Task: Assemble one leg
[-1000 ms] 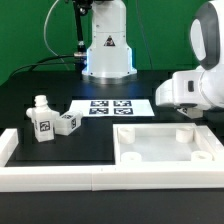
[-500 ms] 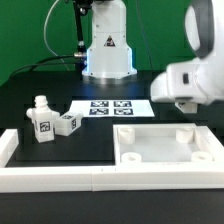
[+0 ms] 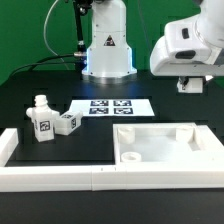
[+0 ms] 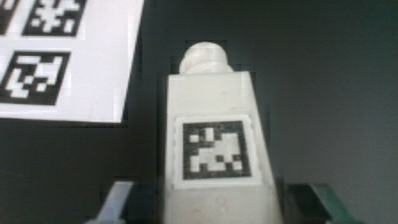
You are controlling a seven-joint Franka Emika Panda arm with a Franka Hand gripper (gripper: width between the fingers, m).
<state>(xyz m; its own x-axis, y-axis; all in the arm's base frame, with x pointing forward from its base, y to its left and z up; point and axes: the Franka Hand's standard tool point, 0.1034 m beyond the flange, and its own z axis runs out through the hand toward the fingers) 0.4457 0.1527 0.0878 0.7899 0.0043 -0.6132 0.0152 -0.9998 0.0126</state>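
Observation:
My gripper [image 3: 192, 86] hangs in the air at the exterior view's right, above the far edge of the large white tray-like part [image 3: 160, 129]. In the wrist view the gripper [image 4: 214, 206] is shut on a leg [image 4: 217, 110]. The leg is a white block with a square tag on its face and a rounded peg at its far end. It sits lengthwise between the two fingers [image 4: 121, 202]. In the exterior view the held leg is mostly hidden under the hand. Two more legs [image 3: 40, 119] [image 3: 66, 123] are together on the black table at the left.
The marker board [image 3: 112, 107] lies mid-table and shows in the wrist view [image 4: 45, 55]. A white raised border [image 3: 60, 179] runs along the front and left edges. The arm's white base [image 3: 108, 50] stands at the back.
The gripper has risen steadily from just above the tray-like part to well above the table. The two legs at the left and the tray-like part have not moved.

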